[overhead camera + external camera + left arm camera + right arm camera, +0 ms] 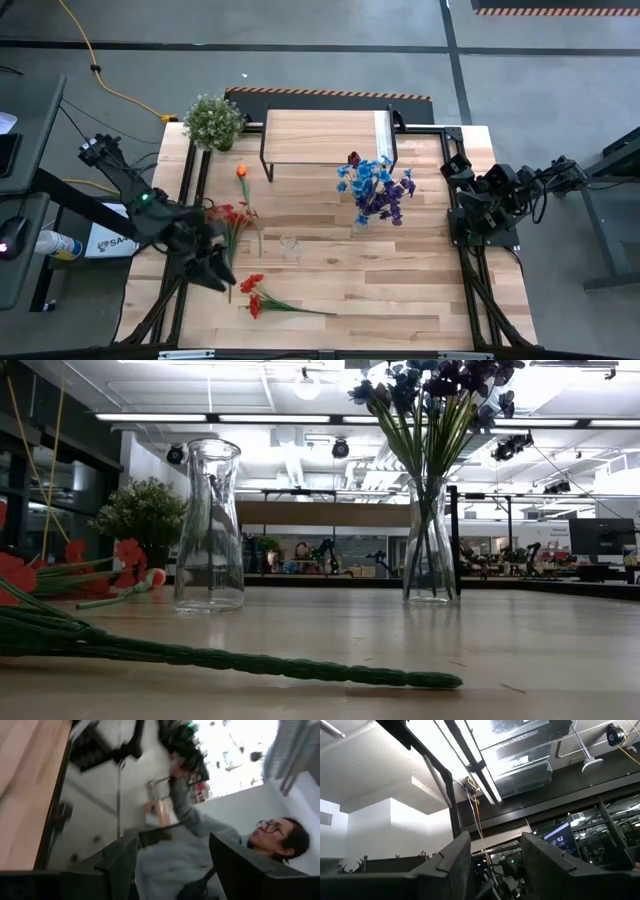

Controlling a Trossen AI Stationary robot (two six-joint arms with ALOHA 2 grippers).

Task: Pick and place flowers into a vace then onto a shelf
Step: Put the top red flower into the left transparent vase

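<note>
Two vases stand mid-table, and the one nearer the right arm point(362, 222) already carries the blue and purple sprays point(377, 187), stems down through its neck and heads fanned out above. The other vase point(290, 246) is empty and upright, which looks like room left for the next stems. The shelf point(325, 137) sits at the far edge with its plank top bare, so nothing has been carried up there yet.

Loose flowers lie flat on the table on the left arm's side. An orange tulip point(242, 172) and a red bunch point(232, 214) lie near the empty vase, and another red bunch point(254, 295) lies closer to the front edge with its long stem trailing right. A potted plant point(212, 121) stands off at the far left corner.

The left gripper point(213, 265) hangs over the left edge between the two red bunches. Its wrist view shows the fingers point(122, 860) spread apart with nothing between them and a person in the room beyond. It touches no flower.

The right gripper point(462, 170) waits folded back at the right edge, its fingers point(457, 855) parted around empty air and aimed up at the ceiling.
</note>
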